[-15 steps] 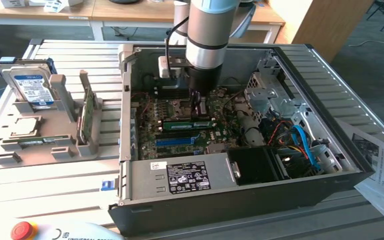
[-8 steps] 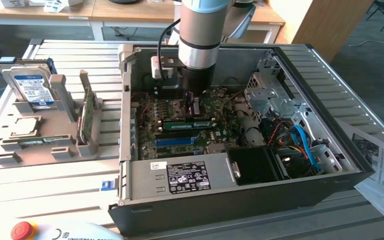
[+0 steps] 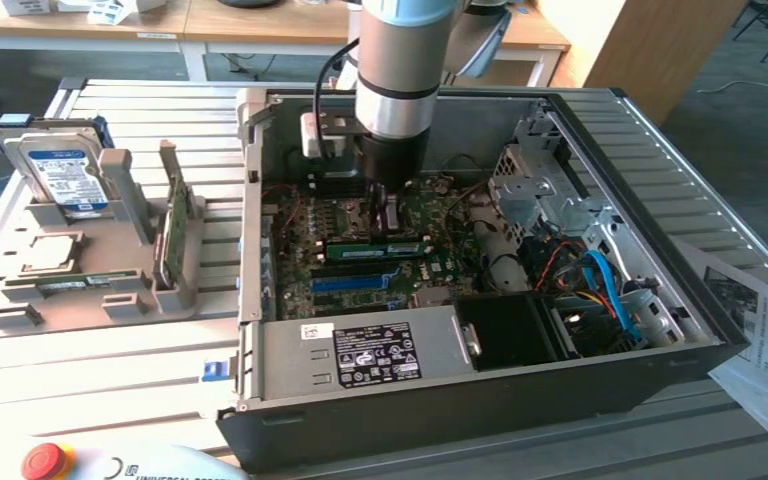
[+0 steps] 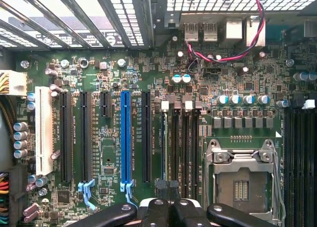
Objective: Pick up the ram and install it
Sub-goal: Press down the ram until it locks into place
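Closed gripper (image 4: 171,207) pressing down on the ram (image 3: 373,247) beneath its fingertips; stick likely light, stiff, fragile; best held by its long edges.

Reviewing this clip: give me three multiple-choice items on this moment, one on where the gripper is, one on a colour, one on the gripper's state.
1. Where is the gripper?
A. Over the hard drive on the grey tray
B. Inside the open computer case, just above the motherboard
C. Over the printed papers beside the case

2. In the wrist view, what colour is the long slot with black slots on either side of it?
A. Red
B. Yellow
C. Blue

3. How do the gripper's jaws stand?
A. Shut
B. Spread wide open
C. Clamped around a hard drive

Answers:
1 B, the arm reaches down into the case and ends at the board.
2 C, the slot stands out blue against the black ones.
3 A, the wrist view shows the fingers drawn together at the gripper.
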`<move>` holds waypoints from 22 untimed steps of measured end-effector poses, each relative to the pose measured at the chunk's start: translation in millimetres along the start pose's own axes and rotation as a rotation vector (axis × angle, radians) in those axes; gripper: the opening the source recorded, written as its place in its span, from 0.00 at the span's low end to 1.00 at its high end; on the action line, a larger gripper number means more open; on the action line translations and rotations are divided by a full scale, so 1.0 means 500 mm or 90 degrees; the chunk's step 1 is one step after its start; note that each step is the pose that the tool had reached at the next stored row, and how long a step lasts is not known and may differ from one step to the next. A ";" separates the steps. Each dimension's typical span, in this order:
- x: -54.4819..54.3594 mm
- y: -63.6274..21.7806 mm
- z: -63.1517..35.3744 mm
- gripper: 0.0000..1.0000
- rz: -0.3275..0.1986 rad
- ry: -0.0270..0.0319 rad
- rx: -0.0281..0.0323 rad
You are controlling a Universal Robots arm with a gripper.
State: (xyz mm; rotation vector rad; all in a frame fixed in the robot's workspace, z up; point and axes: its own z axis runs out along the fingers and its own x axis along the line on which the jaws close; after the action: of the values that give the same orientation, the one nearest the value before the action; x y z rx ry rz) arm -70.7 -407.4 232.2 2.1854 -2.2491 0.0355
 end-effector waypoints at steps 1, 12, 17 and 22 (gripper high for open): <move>0.000 0.000 0.001 0.11 0.000 0.0000 0.0000; 0.000 0.000 0.006 0.11 0.000 0.0001 0.0000; 0.000 0.000 0.009 0.11 0.000 0.0000 0.0000; 0.000 0.000 0.010 0.11 0.000 0.0001 0.0000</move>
State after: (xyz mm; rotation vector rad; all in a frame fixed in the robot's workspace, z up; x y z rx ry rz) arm -70.7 -407.4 227.3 2.1853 -2.2490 0.0356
